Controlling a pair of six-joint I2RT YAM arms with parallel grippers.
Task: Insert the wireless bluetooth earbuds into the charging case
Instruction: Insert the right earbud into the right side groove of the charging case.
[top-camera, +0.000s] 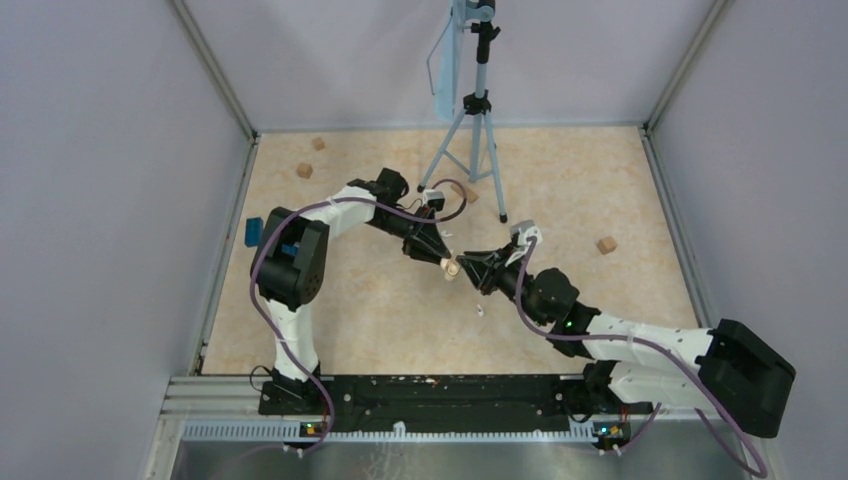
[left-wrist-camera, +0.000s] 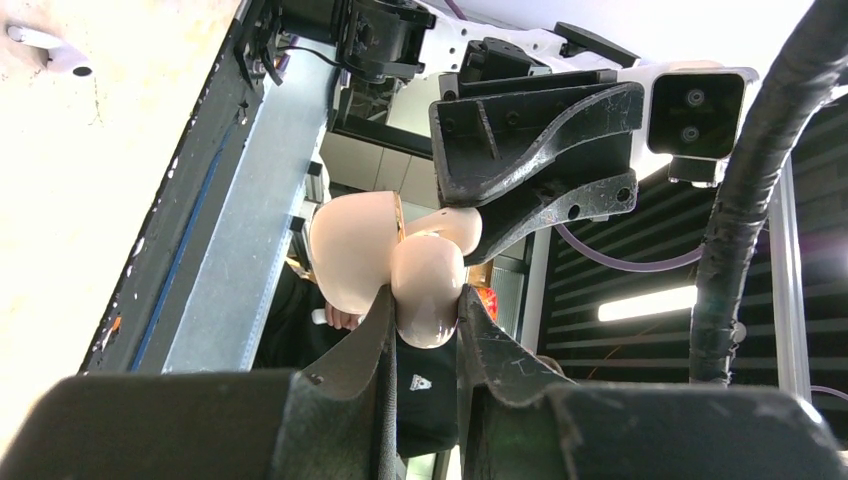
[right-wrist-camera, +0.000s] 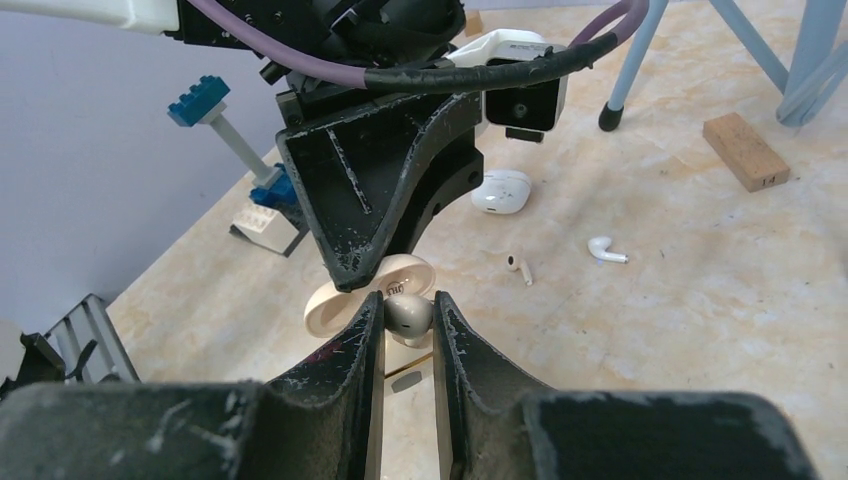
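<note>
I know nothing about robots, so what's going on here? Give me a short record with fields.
Left hand: shut on the open cream charging case
Right hand: pinching what looks like a cream earbud, right at that case
Lying loose: two white earbuds, a white case, a wooden block

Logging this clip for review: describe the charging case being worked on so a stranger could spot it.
Above the table, the left end effector and right end effector meet tip to tip. The left holds the cream charging case aloft, lid open; the right pinches a small cream piece at it. The other case, white and closed, lies on the table.
</note>
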